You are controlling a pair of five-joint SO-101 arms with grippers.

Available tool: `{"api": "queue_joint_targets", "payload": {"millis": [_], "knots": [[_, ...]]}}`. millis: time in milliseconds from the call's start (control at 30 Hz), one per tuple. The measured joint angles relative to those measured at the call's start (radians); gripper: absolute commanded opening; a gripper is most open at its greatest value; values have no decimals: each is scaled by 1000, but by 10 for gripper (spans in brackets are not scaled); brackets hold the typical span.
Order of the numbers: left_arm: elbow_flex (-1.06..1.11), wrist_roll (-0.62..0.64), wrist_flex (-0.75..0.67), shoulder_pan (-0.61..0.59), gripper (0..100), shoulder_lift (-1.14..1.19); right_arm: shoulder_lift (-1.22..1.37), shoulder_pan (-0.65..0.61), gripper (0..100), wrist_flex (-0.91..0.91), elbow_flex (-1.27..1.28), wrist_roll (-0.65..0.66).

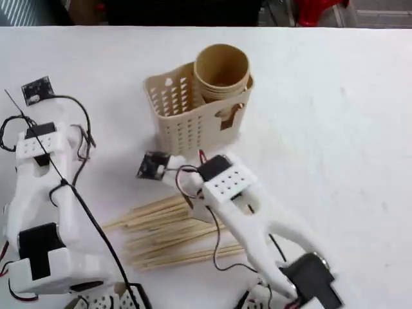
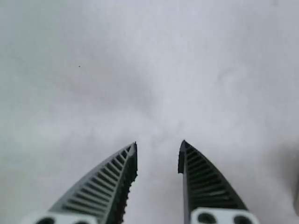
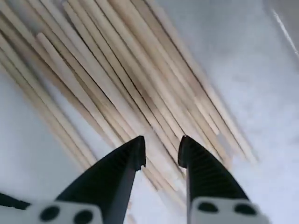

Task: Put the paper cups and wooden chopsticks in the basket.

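A cream perforated basket (image 1: 183, 112) stands at the table's back centre, with stacked paper cups (image 1: 222, 67) upright in one end of it. A loose pile of wooden chopsticks (image 1: 164, 235) lies flat in front of the basket. My right arm (image 1: 235, 187) leans over the pile's end nearest the basket. My right gripper (image 3: 161, 142) hangs open just above the chopsticks (image 3: 131, 79), nothing between its fingers. The left arm (image 1: 38, 193) sits folded at the table's left side. Its gripper (image 2: 159, 147) is open over bare white table.
The white table (image 1: 335, 129) has free room to the right of the basket and behind it. Black cables (image 1: 84, 206) run along the left arm, near the chopsticks' left ends.
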Motion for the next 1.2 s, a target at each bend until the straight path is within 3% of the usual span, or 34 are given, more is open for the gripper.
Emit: {"api": "queue_joint_targets", "payload": {"millis": [100, 300, 567, 867, 1200], "knots": [[0, 0, 0, 0, 165, 0, 58, 0, 123, -58, 6, 75], [0, 0, 0, 5, 165, 0, 77, -3, 137, -192, 97, 103], [0, 0, 0, 11, 165, 0, 63, 3, 22, -298, 164, 104], [0, 0, 0, 11, 165, 0, 51, 2, 108, -301, 187, 104], [0, 0, 0, 11, 165, 0, -170, -5, 118, -232, 196, 121]]}}
